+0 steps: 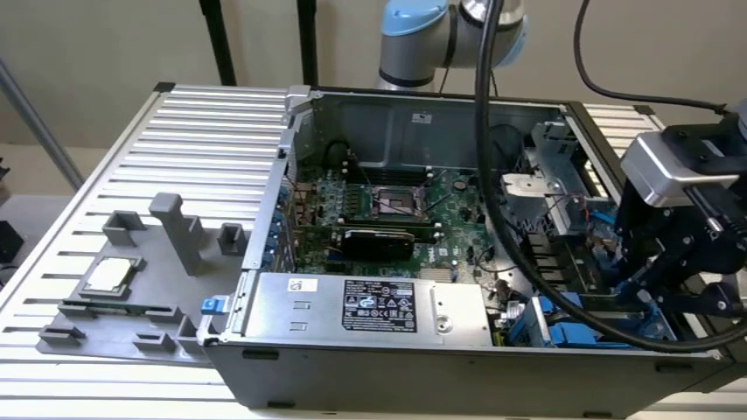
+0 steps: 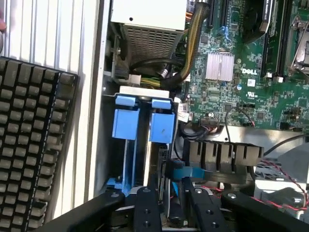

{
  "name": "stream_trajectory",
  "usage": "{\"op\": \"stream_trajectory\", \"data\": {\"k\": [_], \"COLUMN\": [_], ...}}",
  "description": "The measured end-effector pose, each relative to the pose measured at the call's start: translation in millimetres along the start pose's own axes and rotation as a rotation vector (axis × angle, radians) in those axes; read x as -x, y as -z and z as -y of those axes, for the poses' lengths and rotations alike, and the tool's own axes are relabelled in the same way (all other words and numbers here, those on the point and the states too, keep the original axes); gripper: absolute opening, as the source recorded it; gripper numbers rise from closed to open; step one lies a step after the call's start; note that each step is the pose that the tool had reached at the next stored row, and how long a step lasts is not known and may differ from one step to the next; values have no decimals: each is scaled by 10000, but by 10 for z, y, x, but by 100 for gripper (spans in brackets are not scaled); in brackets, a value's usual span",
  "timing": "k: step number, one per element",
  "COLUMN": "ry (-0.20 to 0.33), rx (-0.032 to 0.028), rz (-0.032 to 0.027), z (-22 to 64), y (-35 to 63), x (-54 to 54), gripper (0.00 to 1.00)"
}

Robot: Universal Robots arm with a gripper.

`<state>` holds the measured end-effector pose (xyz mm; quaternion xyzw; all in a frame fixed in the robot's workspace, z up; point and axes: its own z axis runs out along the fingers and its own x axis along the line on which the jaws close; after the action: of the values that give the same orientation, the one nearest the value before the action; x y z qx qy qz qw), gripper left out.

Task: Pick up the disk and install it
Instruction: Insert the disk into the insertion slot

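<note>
Open computer case (image 1: 386, 367), hand (image 1: 659, 280) at its edge

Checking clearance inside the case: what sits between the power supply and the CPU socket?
In the exterior view, a long black card lies across the green motherboard between them.

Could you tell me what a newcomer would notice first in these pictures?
The open computer case on the slatted table, green motherboard exposed, draws the eye first. The gripper hangs inside the case at the exterior view's right, by two blue drive frames. A grey fixture holding a silver chip lies at the exterior view's left.
</note>
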<state>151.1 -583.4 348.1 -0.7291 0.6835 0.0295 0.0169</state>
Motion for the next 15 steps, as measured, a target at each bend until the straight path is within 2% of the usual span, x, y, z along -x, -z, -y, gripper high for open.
{"op": "stream_trajectory", "data": {"k": [5, 10, 15], "ry": [1, 48, 130], "rx": [2, -3, -2], "rz": [37, 162, 239], "z": [123, 145, 165], "y": [6, 7, 8], "x": [-69, -72, -73], "gripper": [100, 100, 100]}}
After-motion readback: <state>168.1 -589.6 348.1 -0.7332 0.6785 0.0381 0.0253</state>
